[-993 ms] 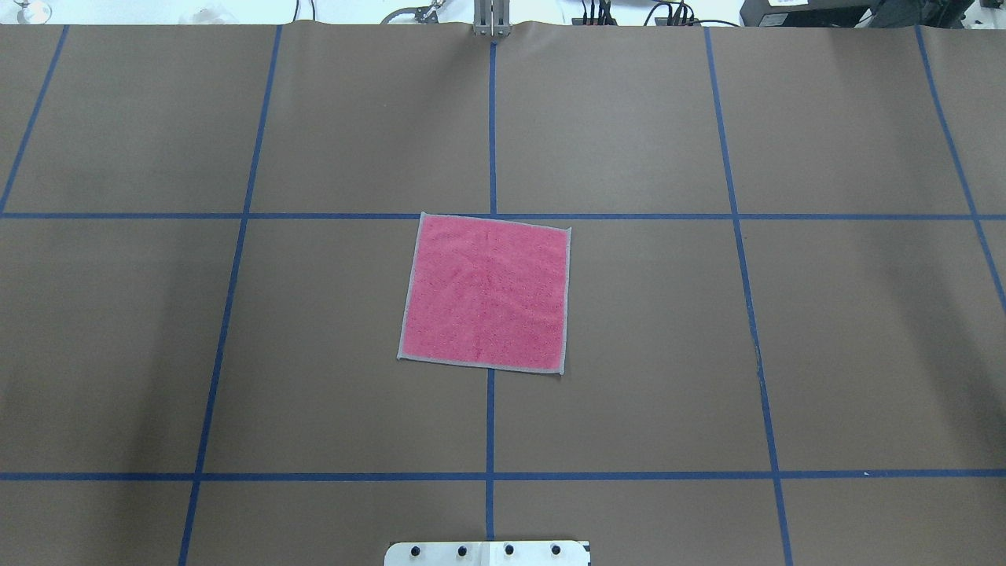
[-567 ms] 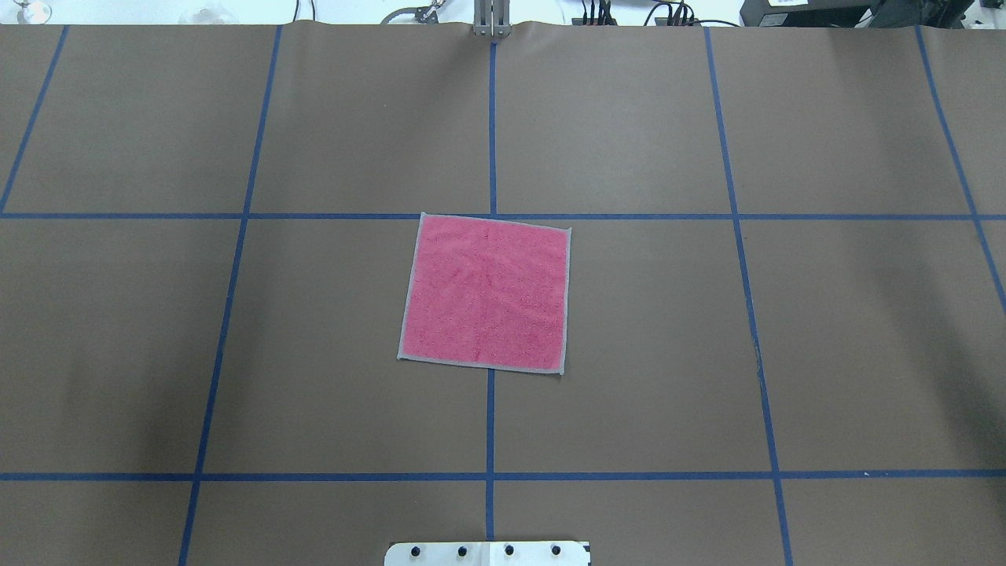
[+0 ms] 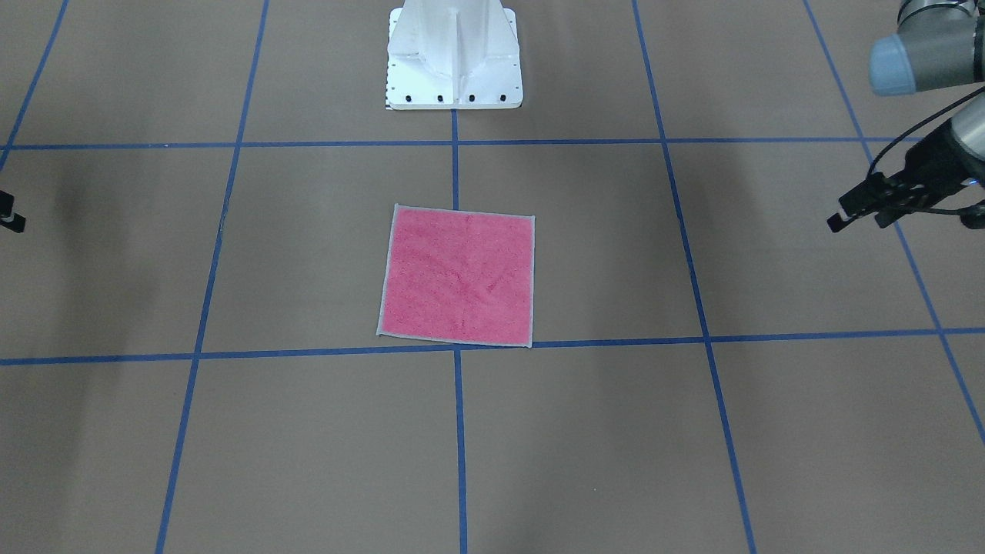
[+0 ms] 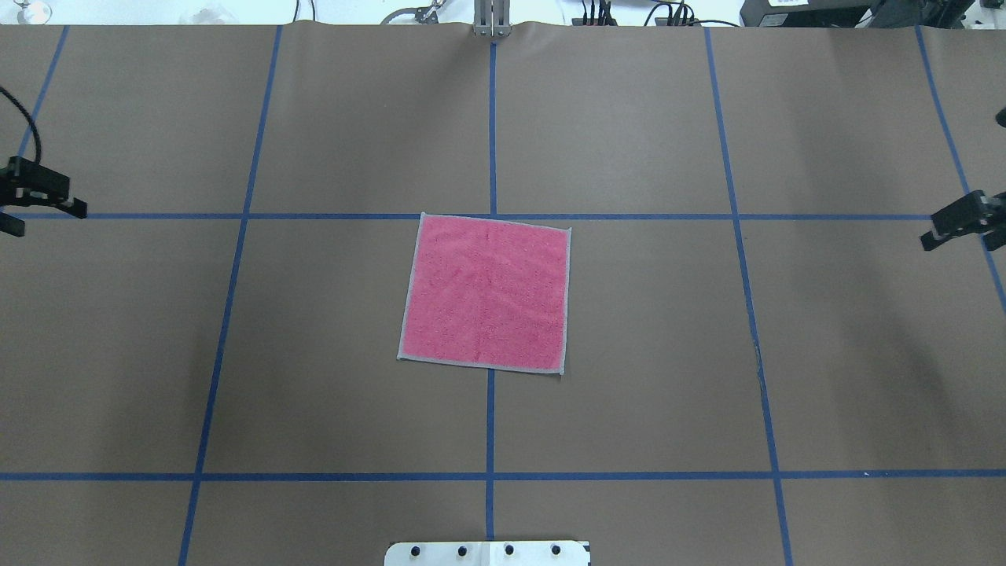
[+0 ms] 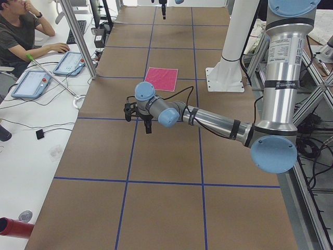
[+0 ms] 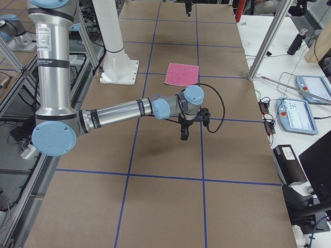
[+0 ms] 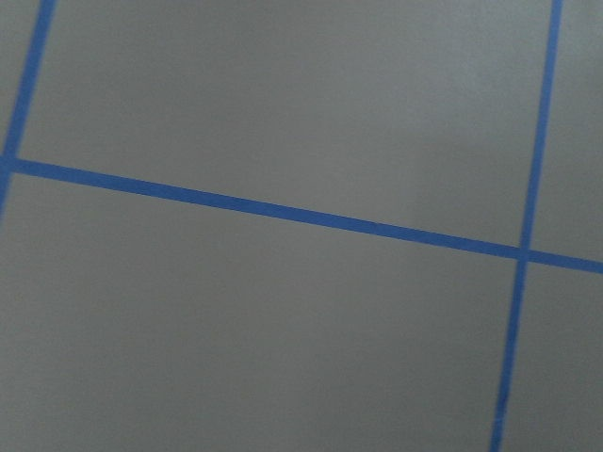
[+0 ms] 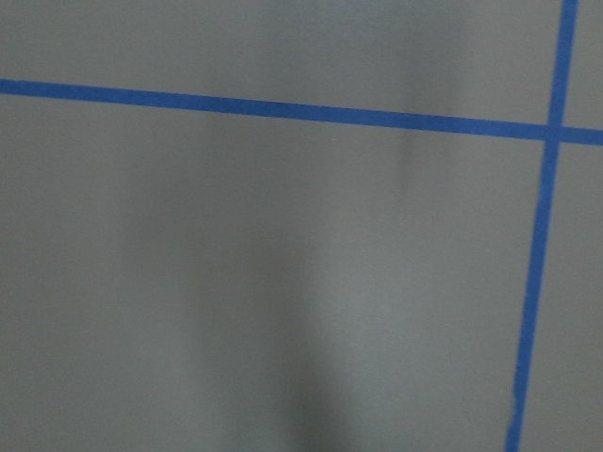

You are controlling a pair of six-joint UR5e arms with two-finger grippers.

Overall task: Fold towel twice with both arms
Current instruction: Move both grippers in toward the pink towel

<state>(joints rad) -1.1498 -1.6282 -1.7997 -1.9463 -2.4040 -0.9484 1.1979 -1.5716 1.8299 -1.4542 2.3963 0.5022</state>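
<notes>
The towel (image 4: 483,292) lies flat and unfolded at the table's middle, pink-red face up with a light grey edge; it also shows in the front view (image 3: 458,277) and, small, in the side views (image 5: 161,78) (image 6: 182,74). My left gripper (image 4: 45,220) hovers at the far left edge, far from the towel, with its fingers apart and empty; it also shows in the front view (image 3: 862,219) and the left side view (image 5: 138,119). My right gripper (image 4: 965,238) hovers at the far right edge, equally far off, fingers apart and empty; it also shows in the right side view (image 6: 184,133).
The table is covered in brown paper with blue tape grid lines (image 4: 491,118). The white bolted pedestal base (image 3: 454,58) stands at the robot's side of the table. A person sits at a side desk (image 5: 23,31) with tablets. Both wrist views show only brown paper and tape.
Both grippers have come into the overhead view at its left and right edges; before, neither showed. The towel has not moved.
</notes>
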